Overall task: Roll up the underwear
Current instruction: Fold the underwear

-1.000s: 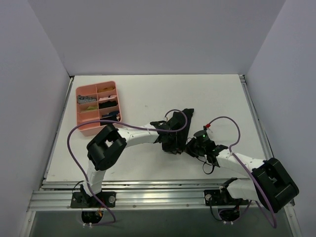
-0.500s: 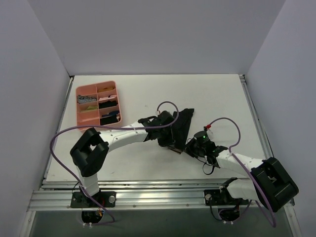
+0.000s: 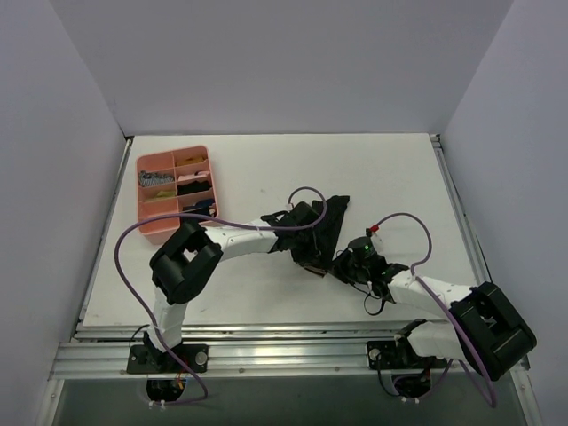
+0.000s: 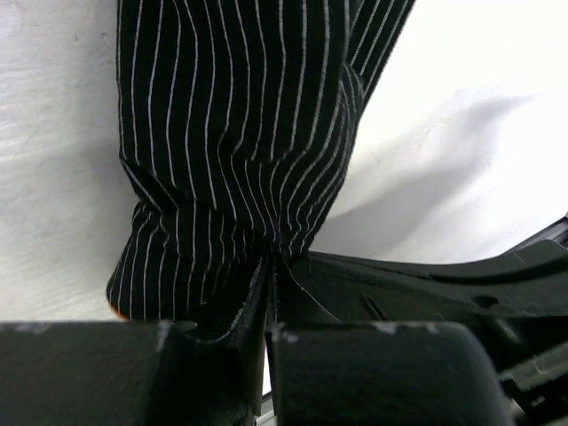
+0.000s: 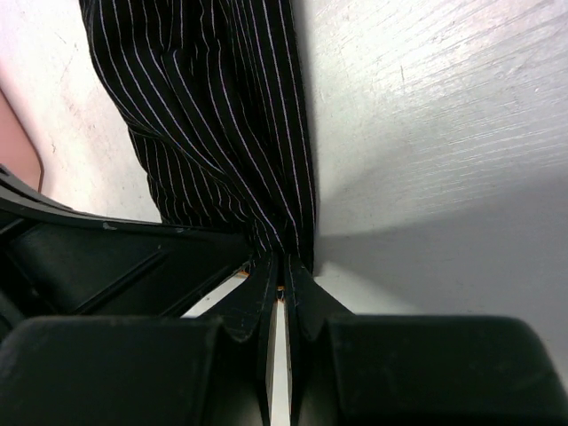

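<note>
Black pinstriped cloth is pinched at its near hem by both arms. Right gripper (image 5: 282, 266): closed to a thin slit on the hem. Left gripper (image 4: 271, 266): also closed on the hem, just beside the right one. From above, the two meet at the near end of the underwear (image 3: 327, 224).

The underwear lies mid-worktop (image 3: 399, 177) as a narrow strip running away from the grippers. Its near end is gathered and puckered at the pinch. The far part lies flat, and no roll is visible.

Judgement: early stage. The hem is secured, and at most the first turn is starting. Nearly the whole length is left to roll toward the far end.

Pink tray (image 3: 139, 200) sits at the far left, well apart and not involved.
</note>
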